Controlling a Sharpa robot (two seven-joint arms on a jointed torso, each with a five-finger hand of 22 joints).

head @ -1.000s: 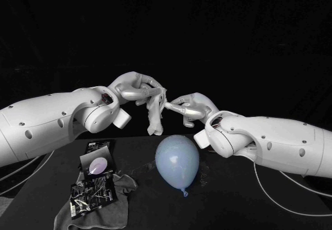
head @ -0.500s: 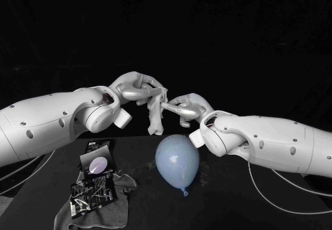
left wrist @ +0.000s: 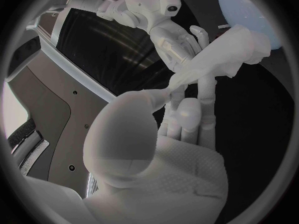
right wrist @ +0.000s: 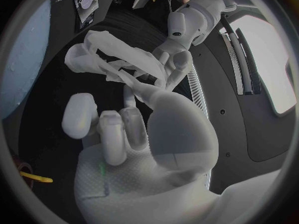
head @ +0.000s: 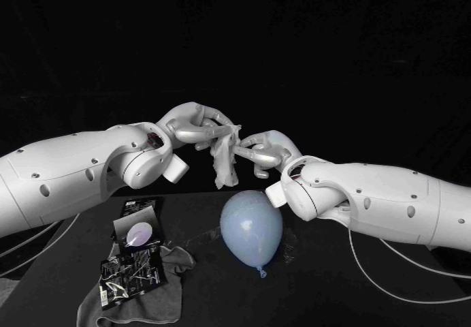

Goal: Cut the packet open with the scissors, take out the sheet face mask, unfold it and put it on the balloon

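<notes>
White mask [head: 226,163] in left hand [head: 197,125]

right hand [head: 260,151] closer to left hand [head: 197,126]; sheet mask [head: 226,163] hanging shorter

Looks like a robotics lab or studio rig: black tabletop [head: 319,300] at lower frame, plain black backdrop [head: 295,54] across the top.

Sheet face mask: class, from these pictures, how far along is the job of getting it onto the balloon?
Done: the mask is out of its packet, which lies on the table. In hand: the left hand and right hand hold it above the balloon, bunched into a hanging strip. Left: spread it open and lay it on the bare balloon.
</notes>
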